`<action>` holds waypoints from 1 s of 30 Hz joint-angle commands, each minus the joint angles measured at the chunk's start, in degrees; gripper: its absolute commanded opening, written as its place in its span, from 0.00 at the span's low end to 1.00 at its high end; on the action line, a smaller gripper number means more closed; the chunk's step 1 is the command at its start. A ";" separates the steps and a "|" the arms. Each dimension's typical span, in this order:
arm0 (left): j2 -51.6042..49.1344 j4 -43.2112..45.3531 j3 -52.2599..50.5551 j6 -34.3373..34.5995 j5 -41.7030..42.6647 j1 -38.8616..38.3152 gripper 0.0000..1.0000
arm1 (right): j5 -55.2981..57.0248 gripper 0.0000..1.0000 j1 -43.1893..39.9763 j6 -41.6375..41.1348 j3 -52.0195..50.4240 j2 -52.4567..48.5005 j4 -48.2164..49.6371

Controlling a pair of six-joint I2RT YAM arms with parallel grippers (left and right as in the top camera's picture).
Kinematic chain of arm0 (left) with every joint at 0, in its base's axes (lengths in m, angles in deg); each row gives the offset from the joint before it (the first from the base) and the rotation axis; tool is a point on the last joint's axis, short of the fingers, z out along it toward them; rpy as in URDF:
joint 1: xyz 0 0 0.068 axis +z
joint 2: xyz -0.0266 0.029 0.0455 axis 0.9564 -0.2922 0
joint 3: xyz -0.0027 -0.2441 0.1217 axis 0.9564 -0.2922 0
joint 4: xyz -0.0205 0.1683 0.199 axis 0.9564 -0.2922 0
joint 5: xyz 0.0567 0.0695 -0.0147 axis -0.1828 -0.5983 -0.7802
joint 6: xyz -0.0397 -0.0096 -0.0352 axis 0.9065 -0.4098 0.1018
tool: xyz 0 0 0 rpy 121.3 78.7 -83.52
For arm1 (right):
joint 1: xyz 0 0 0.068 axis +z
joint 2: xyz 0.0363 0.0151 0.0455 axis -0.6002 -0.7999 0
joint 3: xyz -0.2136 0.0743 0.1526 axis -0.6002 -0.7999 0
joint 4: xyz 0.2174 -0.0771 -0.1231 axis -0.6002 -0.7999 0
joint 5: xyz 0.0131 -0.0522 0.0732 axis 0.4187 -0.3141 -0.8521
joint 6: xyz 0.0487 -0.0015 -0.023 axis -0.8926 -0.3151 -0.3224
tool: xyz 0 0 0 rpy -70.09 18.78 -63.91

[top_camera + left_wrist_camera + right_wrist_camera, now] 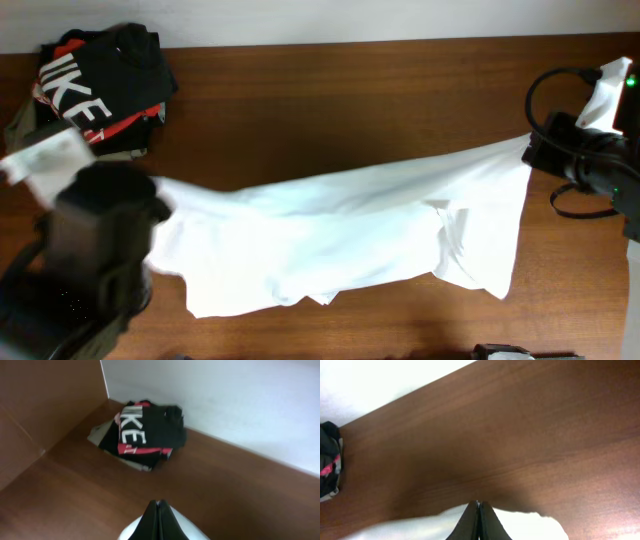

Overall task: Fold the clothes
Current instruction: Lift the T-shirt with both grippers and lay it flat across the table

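Observation:
The clothes, a plain white T-shirt (340,230), hang stretched left to right across the brown table (350,100), the lower edge resting on the wood. My left gripper (157,192) is shut on its left end. In the left wrist view the dark fingers (158,505) are pressed together, with white fabric (192,534) bulging on both sides. Over at the shirt's right end my right gripper (530,152) is shut on the top corner. Its wrist view shows that gripper (478,505) pinched on white cloth (530,522).
A folded black shirt with white letters and red (100,90) lies on a grey-olive garment (20,125) at the back left corner. The left wrist view shows this pile (147,430) ahead, by the white wall (240,405). The right arm's cables (545,95) loop at the right edge.

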 commanded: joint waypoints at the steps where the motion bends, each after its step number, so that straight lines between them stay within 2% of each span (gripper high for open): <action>1: 2.82 -2.97 3.89 0.35 -0.92 0.09 0.01 | 1.38 0.04 0.11 -0.66 1.05 5.84 -2.16; 3: 6.78 -7.04 7.96 5.14 -0.92 0.09 0.01 | 1.36 0.04 0.11 -0.68 1.05 9.77 -3.80; 7: 15.37 -6.49 11.43 5.09 0.02 0.09 0.01 | 1.38 0.04 0.11 -2.23 1.09 18.69 -3.56; 10: 10.43 0.24 9.51 4.04 -2.54 0.09 0.01 | 3.98 0.04 0.11 -3.72 1.11 14.75 3.28; 14: -11.52 11.52 7.72 1.51 -10.78 0.11 0.01 | 4.63 0.04 0.11 -3.61 1.09 -3.19 13.35; 16: -27.74 23.61 7.72 -3.76 -10.32 2.40 0.01 | 5.01 0.04 0.11 -3.41 1.09 -14.80 22.16; 17: -38.29 33.46 7.72 -8.28 -7.72 4.57 0.01 | 5.11 0.08 0.09 -3.37 1.09 -21.31 26.36; 18: -44.09 38.84 7.72 -11.80 -6.40 5.66 0.01 | 5.03 0.29 0.11 -3.19 1.09 -26.49 28.85; 19: -52.06 45.22 7.72 -17.11 -5.20 6.71 0.02 | 4.96 0.43 0.11 -3.21 1.11 -32.22 29.55; 20: -57.92 47.45 7.72 -21.90 -4.83 7.10 0.14 | 4.79 0.73 0.07 -2.97 1.11 -35.89 28.76; 21: -62.75 47.12 7.72 -24.96 -4.85 7.10 0.50 | 4.76 0.99 -0.17 -2.97 1.11 -39.34 26.51; 22: -65.40 45.70 7.72 -25.03 -4.83 7.21 0.80 | 4.76 0.99 -0.24 -2.97 1.11 -39.98 25.42; 23: -66.49 43.23 7.72 -24.96 -3.56 7.21 0.86 | 4.35 0.99 -0.22 -2.01 1.11 -39.60 24.13; 25: -64.85 39.04 7.93 -24.81 1.77 6.91 0.87 | 2.82 0.98 -0.24 1.95 1.20 -38.93 21.59; 26: -63.23 35.04 7.93 -24.76 6.47 6.40 0.98 | 2.89 0.99 -0.22 4.39 1.18 -39.21 20.63; 27: -62.40 32.65 7.93 -24.06 9.18 6.27 0.99 | 3.37 0.99 -0.22 6.36 1.14 -39.91 20.39; 29: -61.53 25.42 7.93 -18.53 12.39 6.73 0.99 | 4.13 0.83 -0.46 7.72 1.14 -43.19 20.48; 30: -61.53 23.63 7.91 -17.64 12.96 6.97 0.99 | 3.28 0.82 -0.46 8.70 1.14 -45.18 20.37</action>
